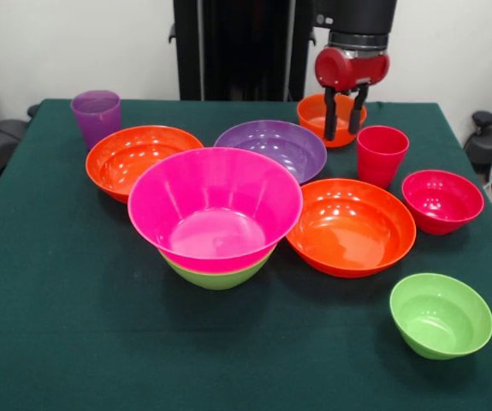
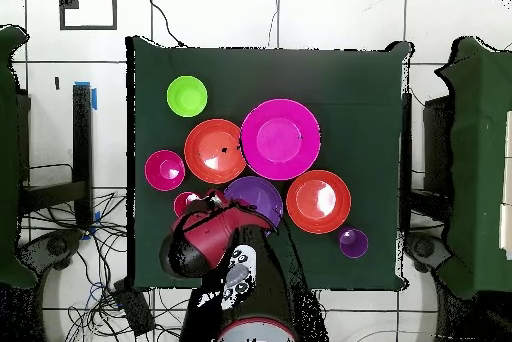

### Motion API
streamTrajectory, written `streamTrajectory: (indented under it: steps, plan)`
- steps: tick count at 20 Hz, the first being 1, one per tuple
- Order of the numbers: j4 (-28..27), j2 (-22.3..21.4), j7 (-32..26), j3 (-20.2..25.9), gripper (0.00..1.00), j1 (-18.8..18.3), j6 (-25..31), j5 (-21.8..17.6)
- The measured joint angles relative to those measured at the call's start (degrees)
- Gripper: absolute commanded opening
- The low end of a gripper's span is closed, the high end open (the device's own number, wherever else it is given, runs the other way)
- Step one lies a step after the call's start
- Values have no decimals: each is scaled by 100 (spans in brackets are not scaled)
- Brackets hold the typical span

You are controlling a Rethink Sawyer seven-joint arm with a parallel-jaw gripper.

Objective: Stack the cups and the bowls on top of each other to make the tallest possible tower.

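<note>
Counter [image 1: 74, 342]: green cloth over the whole top, white wall behind, as I see it from my feed.
Tower [image 1: 216, 214]: wide hot pink bowl nested in a lime green bowl [image 1: 218, 276], only the green rim and underside showing beneath it; it stands near the middle of the counter.
Orange bowls: one large [image 1: 351, 226] just right of the tower, another large [image 1: 139, 159] behind it on the left, nearly touching the pink rim; a small one [image 1: 318, 114] at the far side.
Purple bowl [image 1: 271, 147]: behind the tower, between the two large orange ones.
Red-pink bowl [image 1: 441, 199]: small, right of the large orange bowl.
Small lime green bowl [image 1: 441, 314]: alone at the near right, apart from the rest.
Purple cup [image 1: 96, 116]: upright at the far left.
Red-pink cup [image 1: 382, 154]: upright, between the small orange bowl and the red-pink bowl.
Gripper [image 1: 344, 128]: I see it hanging over the small orange bowl, jaws narrowly parted and pointing down, holding nothing.
</note>
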Motion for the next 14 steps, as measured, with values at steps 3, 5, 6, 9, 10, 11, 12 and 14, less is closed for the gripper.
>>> streamTrajectory:
  steps: [3, 5, 6, 9, 10, 11, 12, 14]
  plan:
    - [-20, 97, 20, -112, 100, 53, -160, 1]
    - [-33, 155, 20, -176, 100, 101, -254, 1]
    - [-51, 227, 22, -258, 100, 173, -361, 2]
    - [-81, 374, 31, -419, 100, 331, -534, 18]
    - [-85, 402, 35, -446, 100, 363, -565, 24]
    - [-88, 432, 40, -481, 100, 407, -603, 37]
    - [-89, 482, 52, -553, 100, 511, -666, 69]
    - [-89, 519, 67, -638, 100, 645, -673, 137]
